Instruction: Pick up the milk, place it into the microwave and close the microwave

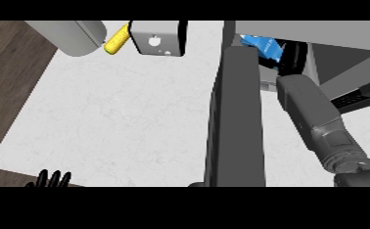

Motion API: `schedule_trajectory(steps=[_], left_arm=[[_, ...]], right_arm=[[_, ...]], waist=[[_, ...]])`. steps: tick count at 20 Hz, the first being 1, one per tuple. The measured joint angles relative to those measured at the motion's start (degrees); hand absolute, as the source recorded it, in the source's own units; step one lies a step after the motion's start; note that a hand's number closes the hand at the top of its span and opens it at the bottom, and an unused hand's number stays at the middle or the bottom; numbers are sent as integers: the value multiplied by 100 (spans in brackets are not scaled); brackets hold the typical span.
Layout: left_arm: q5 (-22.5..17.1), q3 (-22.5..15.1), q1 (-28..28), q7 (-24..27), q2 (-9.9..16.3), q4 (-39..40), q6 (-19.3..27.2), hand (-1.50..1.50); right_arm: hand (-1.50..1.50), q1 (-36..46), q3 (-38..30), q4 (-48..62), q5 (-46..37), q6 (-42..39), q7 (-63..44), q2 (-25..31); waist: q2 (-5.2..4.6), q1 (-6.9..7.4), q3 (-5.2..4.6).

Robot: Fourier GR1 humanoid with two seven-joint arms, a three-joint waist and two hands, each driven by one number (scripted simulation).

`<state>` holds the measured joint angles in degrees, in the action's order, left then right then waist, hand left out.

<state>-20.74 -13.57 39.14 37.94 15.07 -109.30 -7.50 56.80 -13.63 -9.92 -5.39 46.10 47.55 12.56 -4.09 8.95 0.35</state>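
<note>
Now my right arm (318, 120) comes up from the 5 o'clock corner and goes toward 1 o'clock. It is long and grey and almost straight. At its end is my right hand (292, 59), black, and it is inside the microwave (339, 52). My hand sits right by the milk (262, 47), which is a blue box. The milk is inside the microwave too, up at 1 o'clock, just past the top of the door. My hand is touching the milk or very close to it, but I cannot tell if my fingers are curled round it or not, since they are dark and partly hidden.

The microwave door (237, 120) is open. It is a tall dark grey slab that runs from the middle down to 6 o'clock, just to the left of my arm.

My left hand (49, 179) rests down at 7 o'clock, with its fingers up and spread apart, holding nothing.

Up at 11 o'clock there is a yellow thing (116, 42) next to a grey box (155, 37) on the white counter (123, 110), well away from both my hands
</note>
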Motion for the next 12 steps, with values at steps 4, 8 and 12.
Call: schedule_trajectory(steps=[4,8,12], left_arm=[[37,23,-39,25,28,-5,-10,-150],[48,63,-146,0,83,15,-43,-150],[61,70,-248,-28,83,100,-46,-150]], right_arm=[[-150,-331,196,590,-319,856,-807,339],[-150,-498,533,825,-698,1446,-1579,444],[-150,-288,872,855,-1038,1275,-1579,243]], waist=[[-102,53,-55],[-132,165,-57],[-88,243,-22]])
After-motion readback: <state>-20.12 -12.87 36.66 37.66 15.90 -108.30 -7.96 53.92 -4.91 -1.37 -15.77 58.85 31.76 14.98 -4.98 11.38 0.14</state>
